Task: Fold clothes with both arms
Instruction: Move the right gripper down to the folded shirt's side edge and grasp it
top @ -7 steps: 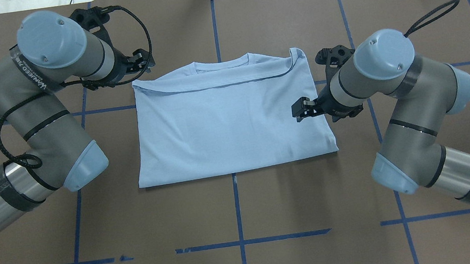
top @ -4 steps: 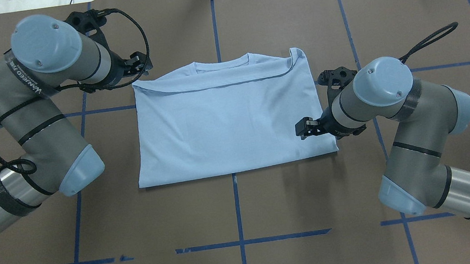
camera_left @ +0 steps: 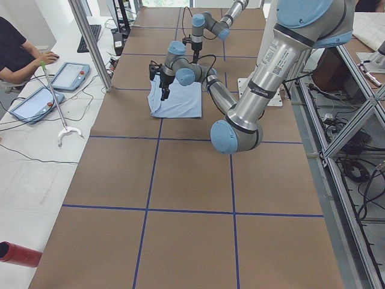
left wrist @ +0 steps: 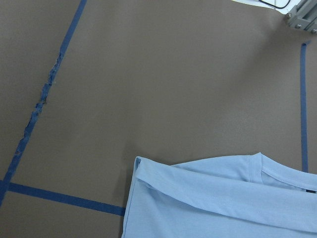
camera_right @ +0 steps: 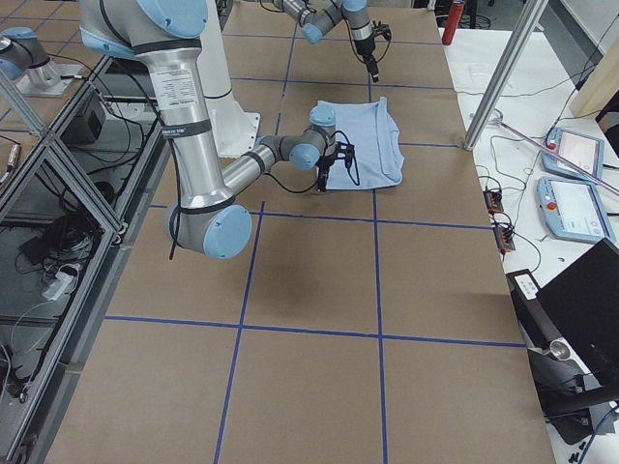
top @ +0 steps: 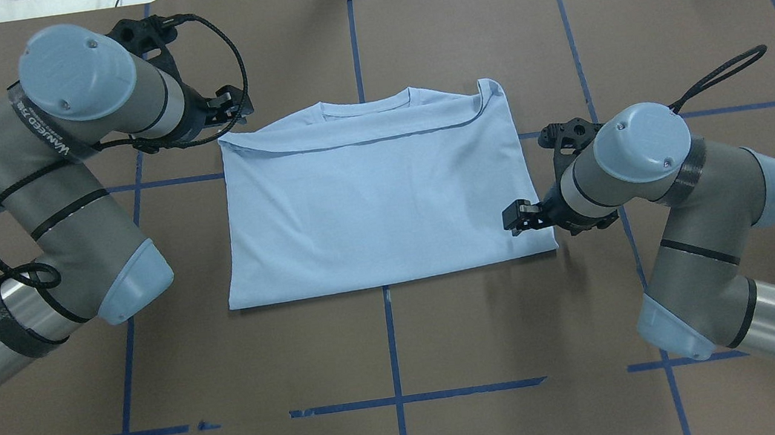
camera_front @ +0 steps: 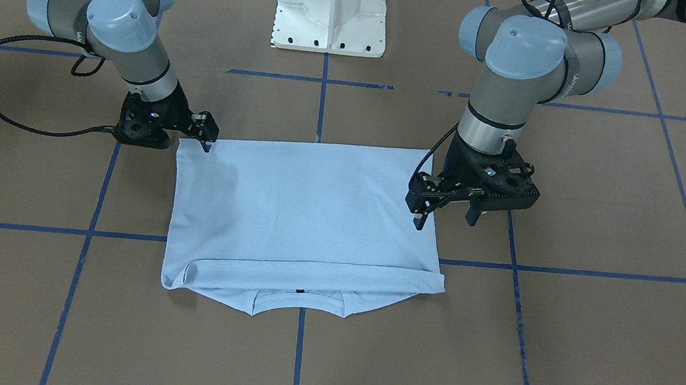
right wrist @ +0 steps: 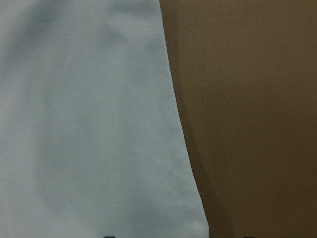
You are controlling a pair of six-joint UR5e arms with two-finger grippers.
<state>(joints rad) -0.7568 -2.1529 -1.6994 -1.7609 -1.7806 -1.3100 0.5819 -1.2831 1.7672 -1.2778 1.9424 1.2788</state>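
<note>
The clothes are one light blue T-shirt (top: 378, 204) lying folded flat on the brown table, its collar on the side away from the robot. The front view shows the same T-shirt (camera_front: 302, 207) with the collar nearest the camera. My left gripper (top: 232, 107) hangs open just outside the shirt's far left corner, and the open left gripper (camera_front: 445, 217) holds nothing. My right gripper (top: 518, 217) sits low over the near right corner. In the front view, the right gripper (camera_front: 206, 135) is at that corner. In the right wrist view the cloth (right wrist: 89, 124) fills the left half, with two dark fingertips set wide apart.
The white pedestal base (camera_front: 332, 7) stands at the robot's side of the table. Blue tape lines (top: 392, 344) cross the brown surface. In the left side view, a person (camera_left: 18, 54) sits beside the table near tablets (camera_left: 69, 75).
My right gripper has slid along the shirt's right edge toward the robot, from mid-edge to the near right corner. The left arm shifted slightly near the far left corner.
</note>
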